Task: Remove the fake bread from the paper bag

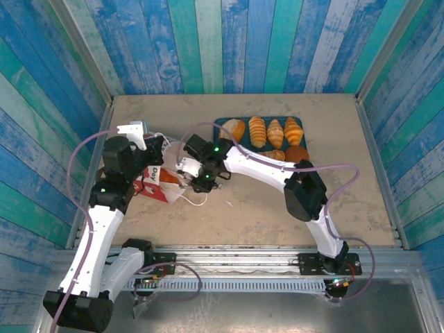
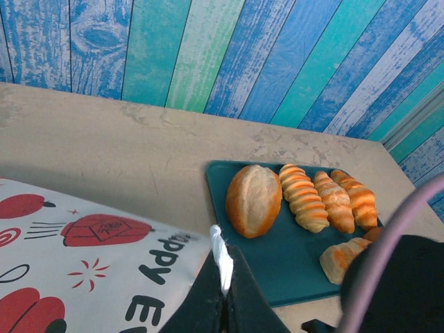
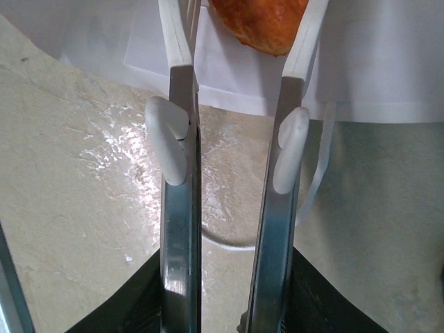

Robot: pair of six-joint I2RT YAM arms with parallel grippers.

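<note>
Overhead, the left gripper (image 1: pixel 158 149) is clenched on the upper edge of a small white paper bag (image 1: pixel 156 182) printed with red shapes and dark lettering. The bag sits at the left of the beige tabletop (image 1: pixel 277 208), its mouth turned toward the right arm. From the left wrist, that gripper's dark fingers (image 2: pixel 208 298) are pinched together on a strip of the bag's white paper (image 2: pixel 220 253), and the printed face (image 2: pixel 83 257) spreads to the lower left.

The right gripper (image 1: pixel 182 170) reaches into the bag's mouth. Its wrist camera shows the metal fingers (image 3: pixel 182 208) parted on either side of a golden-orange toy pastry (image 3: pixel 267 21) lying on the white paper inside. Whether they are pressing on it cannot be told. A white cord handle (image 3: pixel 316 194) loops onto the table just beside them.

Six more pieces of fake bread (image 1: pixel 267 132) lie on a teal rectangular tray (image 1: pixel 219 124) at the far side of the table, well apart from the bag: a pale oval bun (image 2: pixel 254 200), three ridged croissants (image 2: pixel 304 198) side by side, and two pieces nearer the arms. Blue and green painted planks (image 1: pixel 222 41) wall the workspace.
</note>
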